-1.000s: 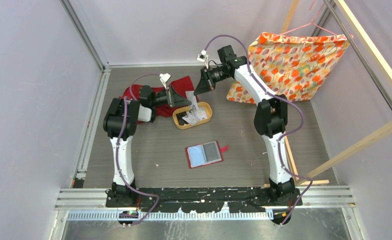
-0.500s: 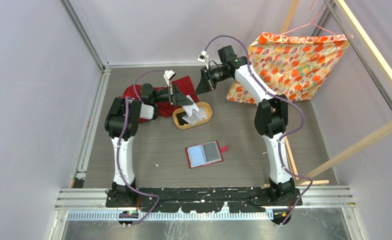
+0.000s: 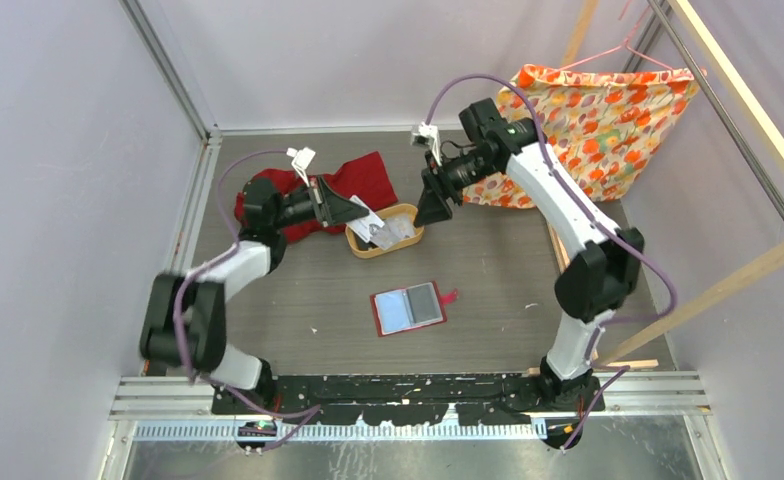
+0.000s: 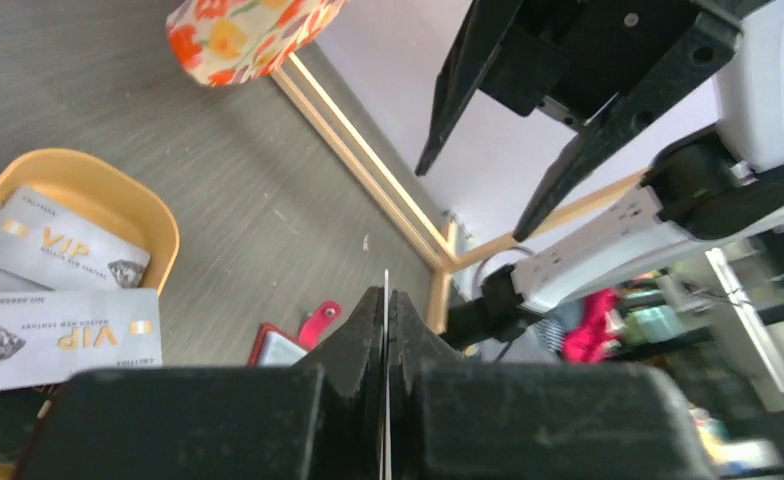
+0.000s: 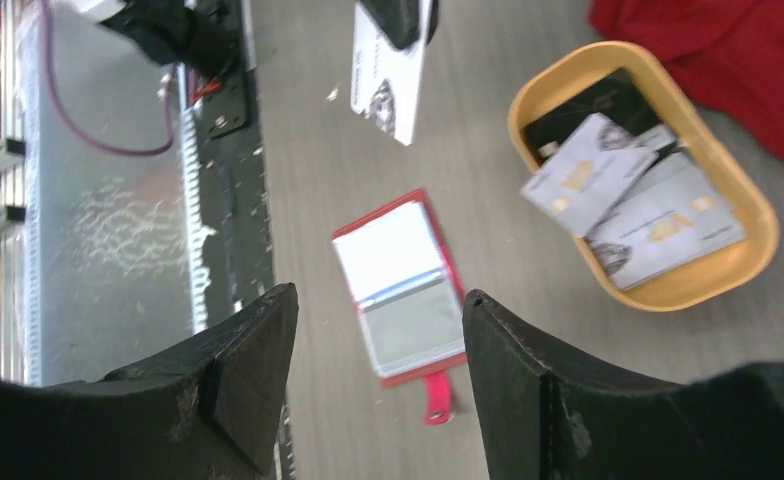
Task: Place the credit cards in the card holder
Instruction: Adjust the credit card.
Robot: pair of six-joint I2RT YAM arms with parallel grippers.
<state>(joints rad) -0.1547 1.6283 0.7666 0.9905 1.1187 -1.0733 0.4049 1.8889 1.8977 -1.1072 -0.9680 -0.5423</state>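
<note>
My left gripper (image 3: 353, 212) (image 4: 385, 300) is shut on one pale credit card (image 3: 365, 222) (image 5: 388, 70), seen edge-on in the left wrist view. It hangs above the left end of the oval tan tray (image 3: 408, 238) (image 5: 728, 270). Several more credit cards (image 4: 58, 335) (image 5: 658, 225) lie in that tray. The red card holder (image 3: 408, 308) (image 5: 403, 290) lies open and flat on the table, with its snap tab to the right. My right gripper (image 3: 434, 212) (image 5: 376, 300) hovers open and empty just right of the tray, and the card holder shows between its fingertips.
A red cloth (image 3: 363, 175) lies behind the tray. An orange floral fabric (image 3: 578, 120) hangs at the back right beside a wooden frame (image 3: 728, 280). Walls close in the left and far sides.
My left gripper closed on the card and shifted slightly left, its elbow swinging out to the left. My right gripper opened and pulled away to the right of the tray.
</note>
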